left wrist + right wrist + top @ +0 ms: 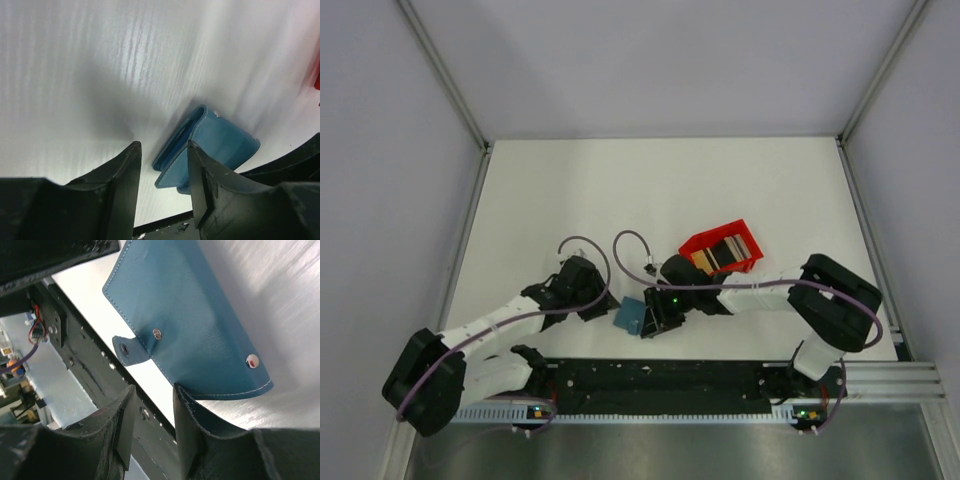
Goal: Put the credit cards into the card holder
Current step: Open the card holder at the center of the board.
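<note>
Right fingers [192, 430] narrowly apart, empty, at lower edge of card holder [200, 325]; left fingers [125, 185] also narrow, empty. It sits on counter [620, 200], lower centre of top view. Light, soft, floppy, will slide: pinch flap by snap tab [125, 347]; snap looks undone, hard to tell

We saw a white table [620, 190]; on it rested a teal card holder [630, 315], with a red bin [722, 247] at its two o'clock.

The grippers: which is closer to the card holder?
The right gripper: its jaws reach the edge of the card holder, while the left gripper hangs clear of it.
</note>
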{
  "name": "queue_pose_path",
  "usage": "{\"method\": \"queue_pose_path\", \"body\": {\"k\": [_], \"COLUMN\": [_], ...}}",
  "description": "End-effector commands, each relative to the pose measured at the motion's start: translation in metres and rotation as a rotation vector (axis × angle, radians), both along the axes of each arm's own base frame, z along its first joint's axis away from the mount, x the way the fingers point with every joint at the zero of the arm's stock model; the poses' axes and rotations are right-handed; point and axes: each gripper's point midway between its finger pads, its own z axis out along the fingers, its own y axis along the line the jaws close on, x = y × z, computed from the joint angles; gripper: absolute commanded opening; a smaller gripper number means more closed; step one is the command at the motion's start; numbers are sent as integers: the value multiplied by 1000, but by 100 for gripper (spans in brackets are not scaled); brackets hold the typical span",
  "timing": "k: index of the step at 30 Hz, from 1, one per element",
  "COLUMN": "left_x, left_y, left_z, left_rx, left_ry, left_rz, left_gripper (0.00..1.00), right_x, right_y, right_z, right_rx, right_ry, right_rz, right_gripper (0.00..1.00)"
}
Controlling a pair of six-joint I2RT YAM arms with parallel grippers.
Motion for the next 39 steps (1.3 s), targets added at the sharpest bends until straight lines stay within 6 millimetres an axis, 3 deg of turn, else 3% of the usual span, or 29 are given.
{"method": "queue_pose_path", "body": {"k": [1,3,13,17,23,29,35,39], "left_x": [1,4,23,33,41,33,32,27], "left_y": [24,26,20,16,-2,-20,-30,-44], "left_z": [7,13,39,50,53,34,41,43], "left_rx": [123,154,190,193,148,69,17,-53], "left_ry": [-59,-78,-164,-205,-236,-196,-224,-226], "left_rz": [-13,-34,-107,-119,-187,-261,-289,-344], "left_gripper": [48,51,53,54,54,51,35,18], "right_x": [25,36,102,130,121,105,105,103], "right_y": [-12,-15,-28,-37,-20,10,30,41], "right_z": [-23,-25,-5,8,45,66,62,60], "right_rx": [-174,-204,-252,-320,-191,-38,-18,12], "right_ry": [-79,-130,-465,-571,-476,-368,-314,-285], "right_rz": [-76,-82,85,69,-52,-176,-195,-200], "right_gripper": [36,36,38,40,40,35,29,28]}}
